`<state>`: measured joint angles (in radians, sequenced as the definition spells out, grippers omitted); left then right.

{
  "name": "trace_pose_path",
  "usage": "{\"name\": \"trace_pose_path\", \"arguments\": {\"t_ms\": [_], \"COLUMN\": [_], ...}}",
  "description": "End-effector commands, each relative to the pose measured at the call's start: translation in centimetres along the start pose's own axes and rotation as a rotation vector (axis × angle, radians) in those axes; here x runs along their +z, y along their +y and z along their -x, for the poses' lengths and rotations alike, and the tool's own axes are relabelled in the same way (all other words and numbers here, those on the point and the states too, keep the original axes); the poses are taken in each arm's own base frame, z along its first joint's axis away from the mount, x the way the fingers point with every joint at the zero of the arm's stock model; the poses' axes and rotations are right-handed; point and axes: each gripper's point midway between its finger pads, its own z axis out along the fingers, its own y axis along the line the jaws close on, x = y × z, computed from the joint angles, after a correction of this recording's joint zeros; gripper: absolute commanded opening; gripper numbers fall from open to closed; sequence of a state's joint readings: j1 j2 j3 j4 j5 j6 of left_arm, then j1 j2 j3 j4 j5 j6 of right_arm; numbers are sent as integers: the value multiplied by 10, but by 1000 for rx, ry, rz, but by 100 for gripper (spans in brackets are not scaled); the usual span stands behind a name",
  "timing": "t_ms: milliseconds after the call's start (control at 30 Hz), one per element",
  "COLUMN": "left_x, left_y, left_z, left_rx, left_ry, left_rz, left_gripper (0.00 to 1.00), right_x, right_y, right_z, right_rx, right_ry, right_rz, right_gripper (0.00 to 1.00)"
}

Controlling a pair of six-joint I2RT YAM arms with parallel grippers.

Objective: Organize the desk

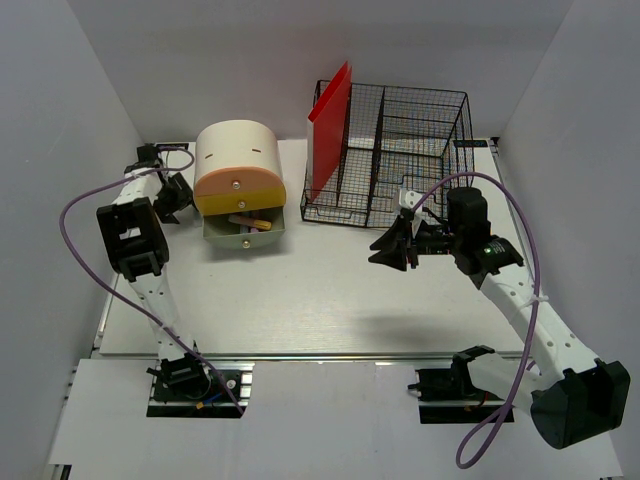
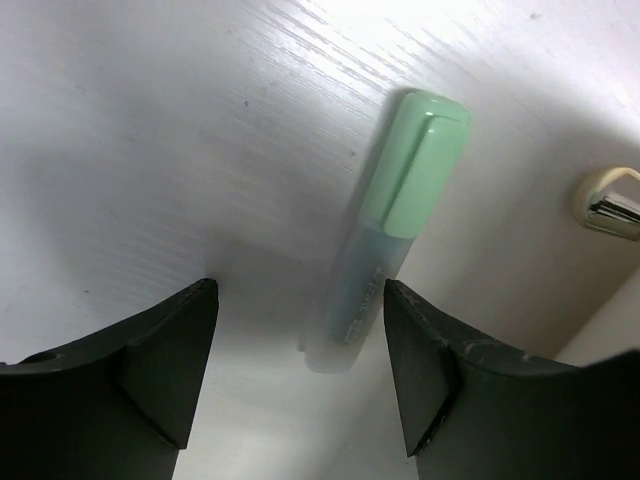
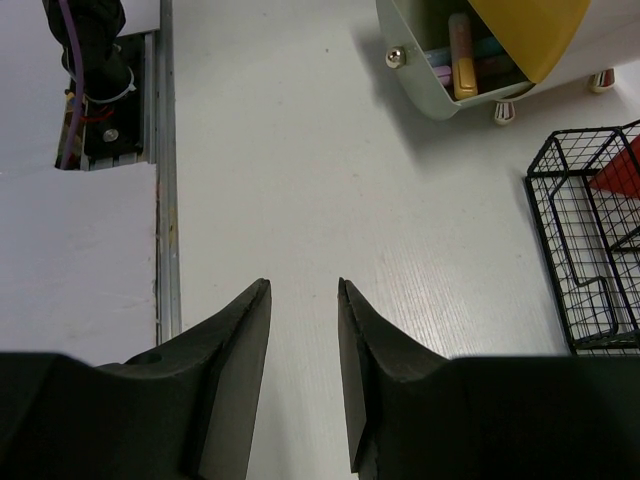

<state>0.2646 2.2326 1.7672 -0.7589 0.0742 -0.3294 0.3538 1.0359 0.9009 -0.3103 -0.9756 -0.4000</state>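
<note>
The desk [image 1: 330,300] is a white tabletop with a metal rail [image 3: 165,200] along its front edge. A pale green marker [image 2: 400,210] lies flat on it, capped end pointing away from me. My left gripper [image 2: 298,290] hangs open over the marker's near end, which sits between the fingers, closer to the right one and touching neither. In the top view that gripper [image 1: 175,195] is at the back left, beside the drawer box, and hides the marker. My right gripper [image 1: 392,250] hovers open over mid-desk, and in its wrist view [image 3: 303,285] nothing is between the fingers.
A cream-and-orange drawer box [image 1: 238,170] stands at the back left, its drawer [image 1: 245,228] pulled open with several pens inside. A black wire basket [image 1: 400,150] at the back right holds an upright red sheet [image 1: 330,120]. A cream foot [image 2: 610,200] shows right of the marker.
</note>
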Motion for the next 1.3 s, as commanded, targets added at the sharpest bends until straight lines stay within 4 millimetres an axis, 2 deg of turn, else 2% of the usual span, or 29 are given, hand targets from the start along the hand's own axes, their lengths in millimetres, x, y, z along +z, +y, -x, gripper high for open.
{"name": "trace_pose_path", "arguments": {"t_ms": [0,33,300,467,567,600,867,1000,1033,1133,1233,1267], "left_x": [0,0,-5,-10,-6,-2,11,19,21,25,25,18], "left_y": [14,21,34,24,20,19,31,43,46,51,55,57], "left_z": [-5,-4,-1,8,10,11,6,-6,-13,-26,-34,-30], "left_rx": [22,21,19,34,45,51,91,109,112,113,100,85], "left_ry": [14,7,-16,-50,-34,-31,7,40,56,89,102,85], "left_rz": [69,105,183,129,112,107,158,203,209,223,234,231], "left_gripper": [77,77,78,77,74,69,52,37,29,17,9,5], "right_x": [0,0,-1,-2,-2,-2,-3,-4,-4,-5,-6,-6], "right_y": [2,2,3,4,5,5,4,5,6,8,9,9], "right_z": [6,8,9,10,11,11,11,12,12,14,15,15], "right_rx": [-26,-31,-35,-37,-37,-38,-45,-44,-44,-52,-62,-63], "right_ry": [-24,-27,-30,-33,-34,-35,-36,-35,-36,-42,-44,-43], "right_rz": [19,19,16,20,22,20,15,20,23,25,23,20], "right_gripper": [39,39,39,40,39,39,40,39,39,40,39,40]}}
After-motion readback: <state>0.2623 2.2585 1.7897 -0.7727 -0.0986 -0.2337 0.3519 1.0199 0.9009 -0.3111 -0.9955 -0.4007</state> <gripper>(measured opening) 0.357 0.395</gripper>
